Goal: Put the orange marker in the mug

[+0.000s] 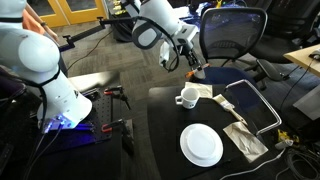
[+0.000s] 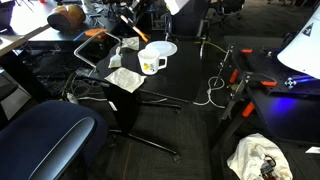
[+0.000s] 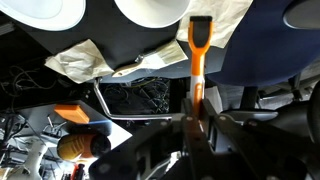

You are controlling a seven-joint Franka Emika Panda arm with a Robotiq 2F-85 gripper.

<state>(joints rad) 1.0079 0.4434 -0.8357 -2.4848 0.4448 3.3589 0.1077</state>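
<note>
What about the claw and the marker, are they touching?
Touching. The wrist view shows the marker pinched between the fingers of the gripper.

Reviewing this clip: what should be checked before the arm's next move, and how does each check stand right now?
1. Orange marker clamped between the fingers: ok.
2. Mug upright with its opening facing up: ok.
3. Marker tip lined up over the mug's opening: cannot tell; in the wrist view it looks off to one side.
4. Plate standing apart from the mug: ok.
5. Crumpled paper clear of the mug's rim: ok.
</note>
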